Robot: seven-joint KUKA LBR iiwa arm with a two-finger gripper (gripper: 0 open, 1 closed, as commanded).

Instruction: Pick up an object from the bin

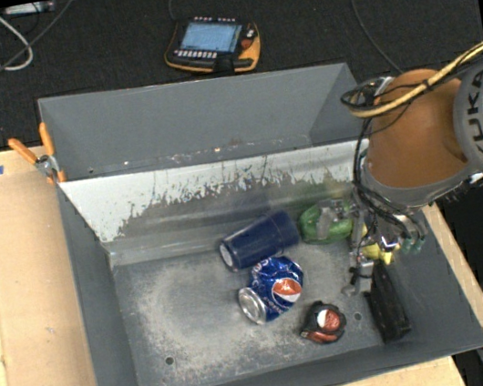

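Note:
My gripper (370, 254) hangs low at the right side of the bin, under the arm's orange cover. Just below it a long black object (388, 306) lies along the bin's right wall. A crumpled green thing (322, 221) lies just left of the gripper, near the back slope. A round black and red tape measure (323, 323) sits on the floor down and to the left of the gripper. I see nothing clearly held by the gripper.
A dark blue cup (259, 238) lies on its side in the middle of the bin. A crushed blue, red and white drink can (272, 288) lies just in front of it. The arm and its cables cover the bin's right rim.

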